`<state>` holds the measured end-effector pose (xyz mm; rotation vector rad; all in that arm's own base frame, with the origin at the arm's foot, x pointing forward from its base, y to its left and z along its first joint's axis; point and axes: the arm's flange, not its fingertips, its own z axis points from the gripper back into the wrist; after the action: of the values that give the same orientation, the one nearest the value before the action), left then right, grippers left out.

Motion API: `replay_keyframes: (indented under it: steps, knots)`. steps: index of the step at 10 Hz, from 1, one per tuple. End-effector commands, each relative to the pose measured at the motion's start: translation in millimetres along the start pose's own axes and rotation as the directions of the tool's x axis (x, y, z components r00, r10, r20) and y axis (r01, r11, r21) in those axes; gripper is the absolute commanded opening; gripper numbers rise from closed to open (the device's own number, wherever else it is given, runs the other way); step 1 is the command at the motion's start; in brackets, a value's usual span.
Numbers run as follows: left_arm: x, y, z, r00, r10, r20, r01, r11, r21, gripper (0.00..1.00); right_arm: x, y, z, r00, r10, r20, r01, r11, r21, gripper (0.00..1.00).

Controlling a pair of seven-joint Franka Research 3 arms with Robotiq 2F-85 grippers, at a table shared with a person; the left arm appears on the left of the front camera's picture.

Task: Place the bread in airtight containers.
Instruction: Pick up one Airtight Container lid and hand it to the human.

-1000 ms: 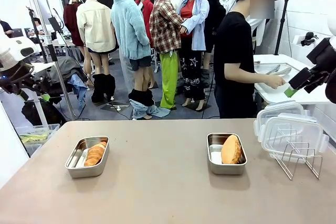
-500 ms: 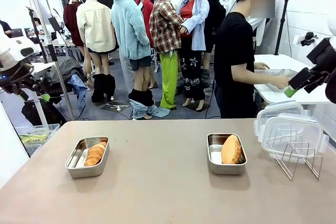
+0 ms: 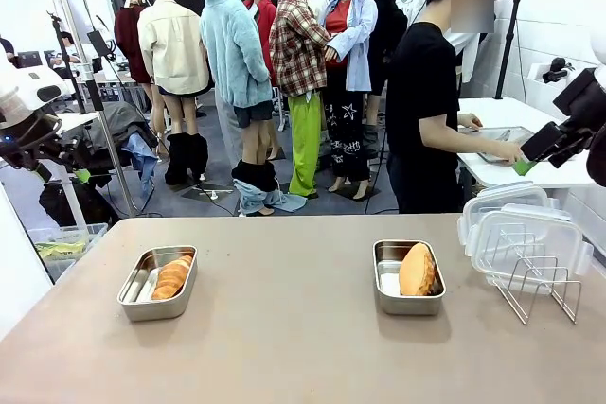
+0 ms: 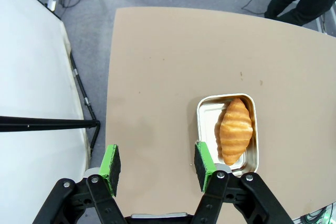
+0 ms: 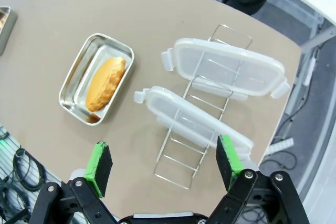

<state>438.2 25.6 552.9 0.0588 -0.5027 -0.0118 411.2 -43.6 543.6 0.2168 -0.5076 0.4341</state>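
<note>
A ridged croissant-like bread [image 3: 172, 277] lies in a small steel container [image 3: 133, 302] at the table's left. A smooth oval bun [image 3: 418, 270] lies in a second container [image 3: 409, 307] right of the middle. Neither container has a lid on it. My left gripper [image 4: 157, 163] hangs open and empty high above the table, with the croissant [image 4: 234, 129] and its container [image 4: 201, 109] just right of its fingers. My right gripper [image 5: 164, 163] is also open and empty, high over the bun [image 5: 106, 83], its container [image 5: 68, 90] and the lids.
Two clear white-rimmed lids [image 5: 226, 66] [image 5: 194, 121] lean in a wire rack [image 3: 540, 290] at the table's right edge. A person [image 3: 426, 111] stands beyond the far edge, turned to a white side table [image 3: 492, 172] and handling a tray there.
The person's hands have shifted on the side table. Both arms, the bread and the containers have stayed put.
</note>
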Motion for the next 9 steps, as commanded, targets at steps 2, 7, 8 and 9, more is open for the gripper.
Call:
replay_keyframes:
  steps: [2,7,8,9]
  knots:
    - [-0.3,0.0,1.4,1.000,0.019,0.003,-0.019,1.000,0.007,0.74,0.3,0.6,-4.5,1.000,-0.015,0.008,0.015,1.000,-0.004,0.98]
    - [-0.3,0.0,1.4,1.000,0.019,0.003,-0.019,1.000,0.007,0.74,0.3,0.6,-4.5,1.000,-0.015,0.008,0.015,1.000,-0.004,0.98]
    - [-0.3,0.0,1.4,1.000,0.019,0.003,-0.019,1.000,0.007,0.74,0.3,0.6,-4.5,1.000,-0.015,0.008,0.015,1.000,-0.004,0.98]
    - [-0.3,0.0,1.4,1.000,0.019,0.003,-0.019,1.000,0.007,0.74,0.3,0.6,-4.5,1.000,-0.015,0.008,0.015,1.000,-0.004,0.98]
